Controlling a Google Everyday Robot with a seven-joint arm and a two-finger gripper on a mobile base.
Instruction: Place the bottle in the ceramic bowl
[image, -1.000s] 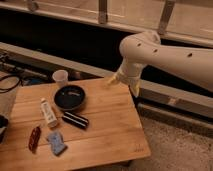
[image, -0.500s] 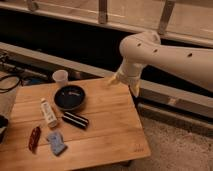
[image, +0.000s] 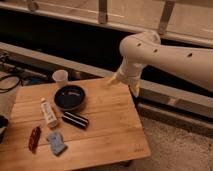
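**A:** Start with the big things. Where does everything sit?

**B:** The wooden table (image: 115, 132) fills the lower left of the frame. The white arm (image: 170, 52) comes in from the right edge. It ends in the gripper (image: 124, 84), which hangs over the table's upper right corner. The gripper carries nothing that I can see, and it is open.

**A:** And the task's things?

**B:** The ceramic bowl (image: 70, 97) is black and glossy, left of centre on the table. A small white cup (image: 60, 77) stands just above it in the frame. A black case (image: 75, 120) lies just below the bowl. The bottle (image: 48, 113) lies flat, just off the bowl's lower left rim and well apart from the gripper. A blue sponge (image: 56, 142) and a red item (image: 34, 138) are nearer the bottom of the frame.

**A:** So which step is this?

**B:** I'd say the reach has not begun. The bottle is untouched and the bowl looks empty.

**A:** What does the next move need?

**B:** The gripper must travel left and down across the table, past the bowl, then close across the bottle's narrow width.

**A:** How does the bottle lie?

**B:** Its long axis runs nearly top to bottom in the frame. The upper end leans slightly left. I cannot make out which end has the cap.
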